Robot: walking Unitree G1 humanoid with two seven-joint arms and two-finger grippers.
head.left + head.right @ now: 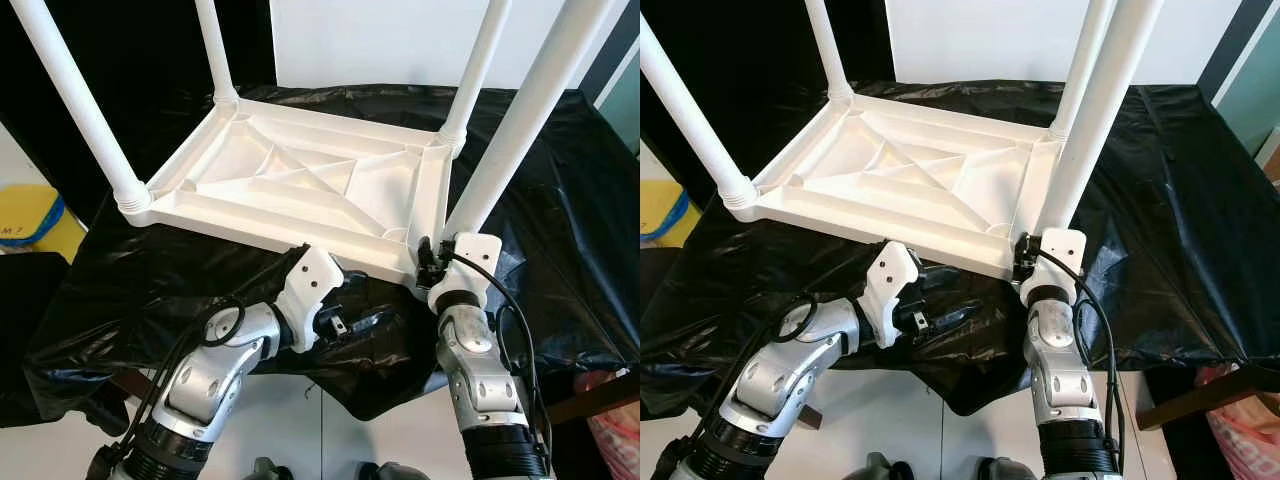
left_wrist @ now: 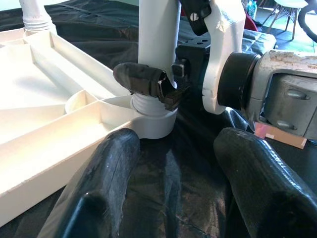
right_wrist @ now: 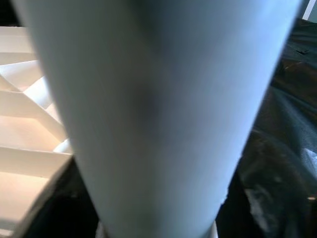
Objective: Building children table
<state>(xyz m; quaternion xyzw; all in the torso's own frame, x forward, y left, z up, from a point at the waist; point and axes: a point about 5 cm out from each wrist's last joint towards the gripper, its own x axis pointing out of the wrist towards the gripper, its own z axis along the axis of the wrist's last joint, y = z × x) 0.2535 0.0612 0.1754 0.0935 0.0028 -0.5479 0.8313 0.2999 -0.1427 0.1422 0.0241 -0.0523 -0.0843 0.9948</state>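
Observation:
The white plastic children's table (image 1: 300, 180) lies upside down on black sheeting, its four white legs pointing up. My right gripper (image 1: 432, 250) is shut on the near right leg (image 1: 520, 130) just above its threaded base. In the left wrist view one black finger (image 2: 143, 79) wraps across that leg (image 2: 158, 39). The leg (image 3: 148, 119) stands close before the right wrist camera. My left gripper (image 1: 950, 318) is held open above the sheeting just in front of the table's near edge. It points toward that leg's socket (image 2: 153, 124), with nothing between its fingers (image 2: 109, 183).
Black plastic sheeting (image 1: 560, 200) covers the work surface and hangs over its front edge. A yellow and blue object (image 1: 30, 220) sits on the floor at the far left. A pinkish bag (image 1: 615, 420) is at the lower right, and a white wall stands behind.

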